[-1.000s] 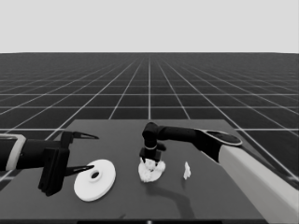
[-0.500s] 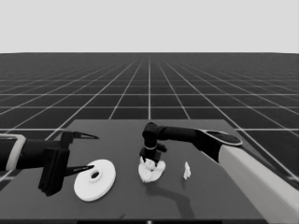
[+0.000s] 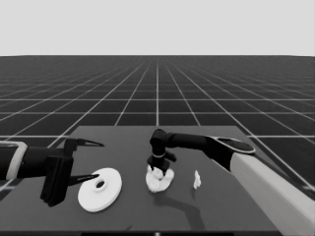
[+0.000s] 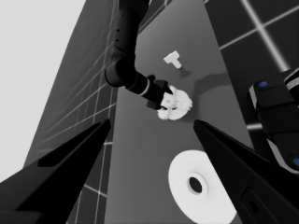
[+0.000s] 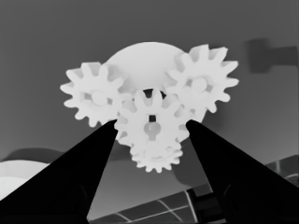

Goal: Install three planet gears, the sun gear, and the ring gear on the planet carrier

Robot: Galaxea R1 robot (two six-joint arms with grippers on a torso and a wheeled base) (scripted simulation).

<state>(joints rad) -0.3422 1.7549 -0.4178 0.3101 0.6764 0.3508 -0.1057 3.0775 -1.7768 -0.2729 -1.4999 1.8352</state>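
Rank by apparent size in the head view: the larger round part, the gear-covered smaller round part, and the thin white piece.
1. Larger round part, under the waiting left gripper.
2. Smaller round part with its gears, below the right gripper.
3. Thin white piece, smallest, though it lies at similar depth.

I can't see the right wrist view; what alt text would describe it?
Between the right gripper's two black fingers, a small toothed gear sits over the smaller round part's centre. Two more gears flank it, a fourth shows behind, and the jaws grip the centre gear.
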